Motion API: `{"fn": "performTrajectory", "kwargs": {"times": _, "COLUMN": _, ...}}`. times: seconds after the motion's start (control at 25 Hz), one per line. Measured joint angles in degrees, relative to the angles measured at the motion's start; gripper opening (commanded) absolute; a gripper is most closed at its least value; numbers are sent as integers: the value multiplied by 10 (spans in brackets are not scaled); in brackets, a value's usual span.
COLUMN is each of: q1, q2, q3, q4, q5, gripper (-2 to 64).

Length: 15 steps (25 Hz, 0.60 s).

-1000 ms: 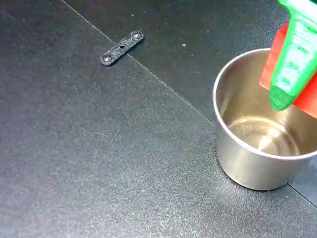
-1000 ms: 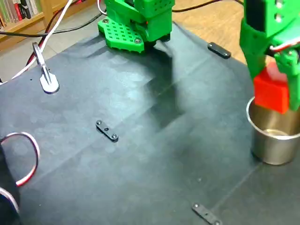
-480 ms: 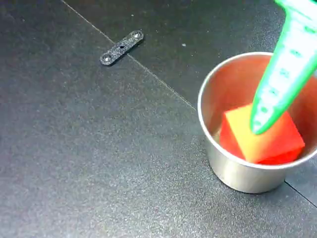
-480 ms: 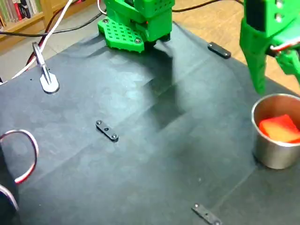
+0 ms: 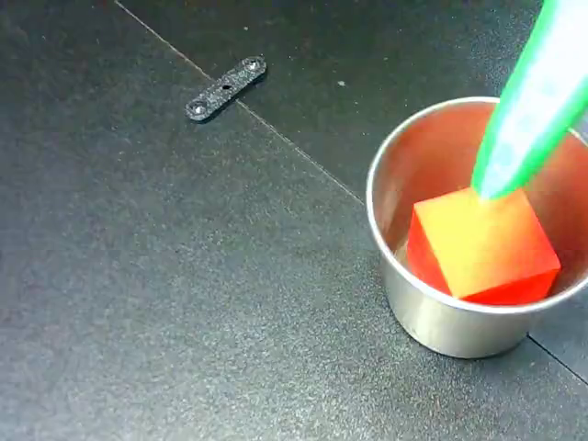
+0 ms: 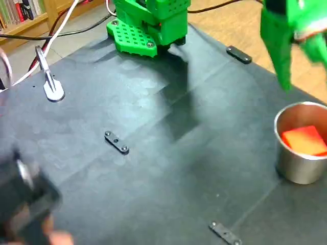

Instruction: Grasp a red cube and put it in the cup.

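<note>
Red cube (image 5: 484,243) inside steel cup (image 6: 293,166), near right edge of black mat (image 6: 153,168) in a fixed view. Green gripper (image 6: 301,69) above cup, empty, fingers spread apart.

A matte black table mat (image 6: 153,168) carries the shiny round steel cup (image 6: 299,166). Small flat black two-holed brackets (image 5: 226,88) and the green arm base (image 6: 145,25) also rest on it.

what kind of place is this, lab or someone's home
Probably a hobby robotics bench at home: a black mat over a wooden table, a 3D-printed green arm base, loose cables, and what look like books on a shelf behind.
</note>
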Motion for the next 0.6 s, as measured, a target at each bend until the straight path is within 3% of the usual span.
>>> {"fn": "performTrajectory", "kwargs": {"times": 0.6, "q1": -5, "q2": 364, "q3": 0, "q4": 1, "q5": 28, "gripper": 346}}
